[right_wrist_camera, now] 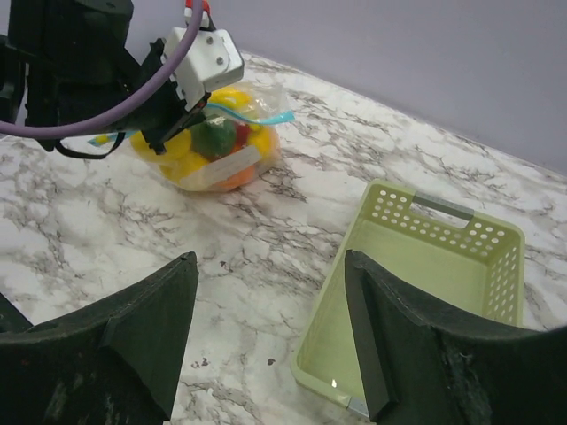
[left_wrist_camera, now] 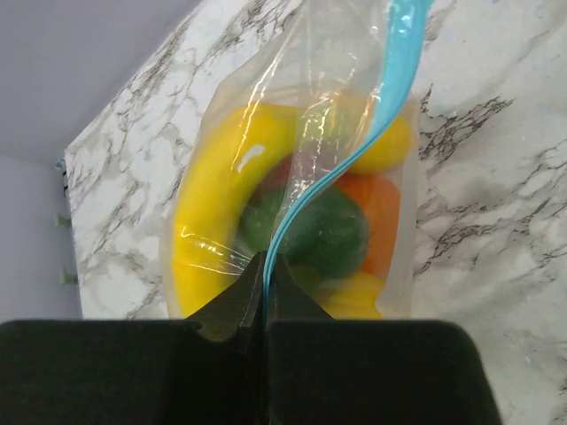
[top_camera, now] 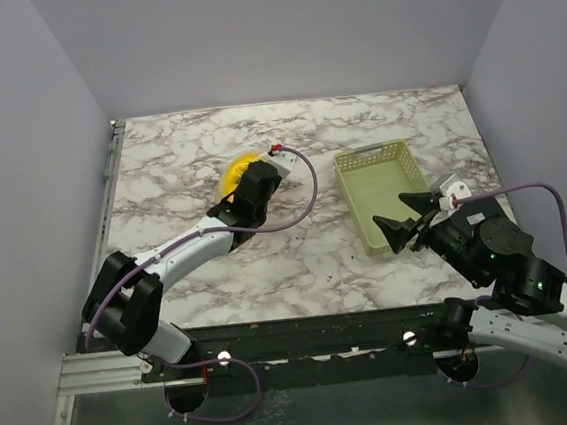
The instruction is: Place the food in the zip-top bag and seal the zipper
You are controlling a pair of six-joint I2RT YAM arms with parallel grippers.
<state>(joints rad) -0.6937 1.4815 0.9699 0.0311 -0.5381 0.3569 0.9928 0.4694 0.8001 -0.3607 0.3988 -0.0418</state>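
Note:
The clear zip-top bag (left_wrist_camera: 221, 150) lies on the marble table and holds the food: a yellow banana (left_wrist_camera: 208, 195), a dark green round piece (left_wrist_camera: 323, 230), an orange (left_wrist_camera: 383, 212) and a yellow lemon (left_wrist_camera: 390, 146). My left gripper (left_wrist_camera: 266, 258) is shut on the light blue zipper (left_wrist_camera: 390, 80) at the bag's mouth. The bag also shows in the top view (top_camera: 234, 172) and the right wrist view (right_wrist_camera: 217, 146). My right gripper (right_wrist_camera: 270, 274) is open and empty, hovering over the table by the basket, far from the bag.
A pale yellow-green slotted basket (top_camera: 382, 195) stands right of centre, empty; it also shows under my right fingers in the right wrist view (right_wrist_camera: 425, 283). Grey walls enclose the table on three sides.

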